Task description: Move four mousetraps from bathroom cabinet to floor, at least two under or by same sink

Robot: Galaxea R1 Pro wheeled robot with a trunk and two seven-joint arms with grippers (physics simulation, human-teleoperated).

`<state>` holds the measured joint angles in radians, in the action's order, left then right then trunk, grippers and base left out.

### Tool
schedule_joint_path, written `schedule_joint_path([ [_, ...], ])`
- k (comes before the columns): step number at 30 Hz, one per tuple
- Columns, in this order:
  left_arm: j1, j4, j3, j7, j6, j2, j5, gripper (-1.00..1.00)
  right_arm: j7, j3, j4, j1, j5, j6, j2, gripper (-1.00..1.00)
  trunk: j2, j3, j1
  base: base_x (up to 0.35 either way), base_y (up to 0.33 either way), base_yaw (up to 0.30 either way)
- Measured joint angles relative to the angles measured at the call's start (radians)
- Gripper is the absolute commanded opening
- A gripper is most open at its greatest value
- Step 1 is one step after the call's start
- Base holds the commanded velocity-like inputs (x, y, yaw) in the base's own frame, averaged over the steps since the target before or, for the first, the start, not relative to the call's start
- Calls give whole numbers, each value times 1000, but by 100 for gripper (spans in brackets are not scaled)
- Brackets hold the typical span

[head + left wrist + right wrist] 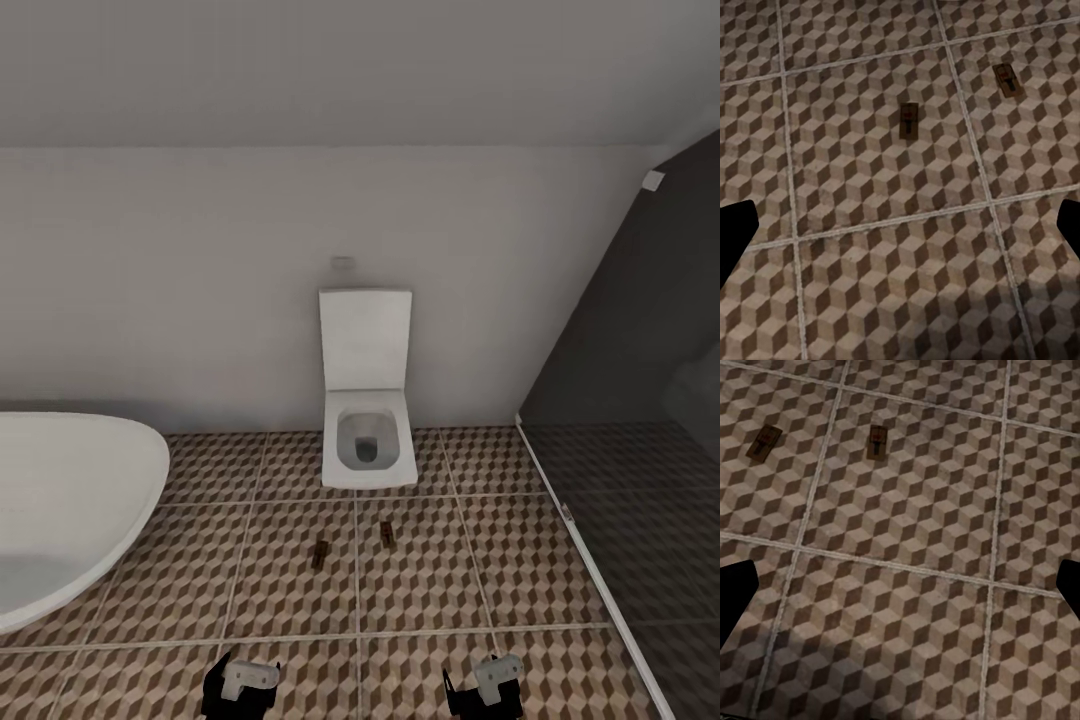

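Mousetraps, two [320, 553] [386, 534], lie apart on bathroom floor [420, 590]; both end effectors [240, 690] [485, 690] spread wide, empty.

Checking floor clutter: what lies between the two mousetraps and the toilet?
Bare patterned tile, head view: nothing between the mousetraps and the toilet.

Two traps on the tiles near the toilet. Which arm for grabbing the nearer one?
Left, marginally. The nearer mousetrap lies toward the left gripper; the other mousetrap sits farther off, toward the right gripper. Both grippers look empty, their jaws apart.
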<state>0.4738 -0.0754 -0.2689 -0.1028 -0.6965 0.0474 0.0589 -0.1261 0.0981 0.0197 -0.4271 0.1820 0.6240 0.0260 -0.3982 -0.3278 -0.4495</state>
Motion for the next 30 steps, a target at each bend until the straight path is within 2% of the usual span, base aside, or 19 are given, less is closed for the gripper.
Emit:
schedule_joint_path([
  [30, 0, 0, 0, -1, 0, 2, 0, 100, 0, 0, 0, 0, 0, -45, 3, 100, 0, 0, 0, 0, 0, 0],
])
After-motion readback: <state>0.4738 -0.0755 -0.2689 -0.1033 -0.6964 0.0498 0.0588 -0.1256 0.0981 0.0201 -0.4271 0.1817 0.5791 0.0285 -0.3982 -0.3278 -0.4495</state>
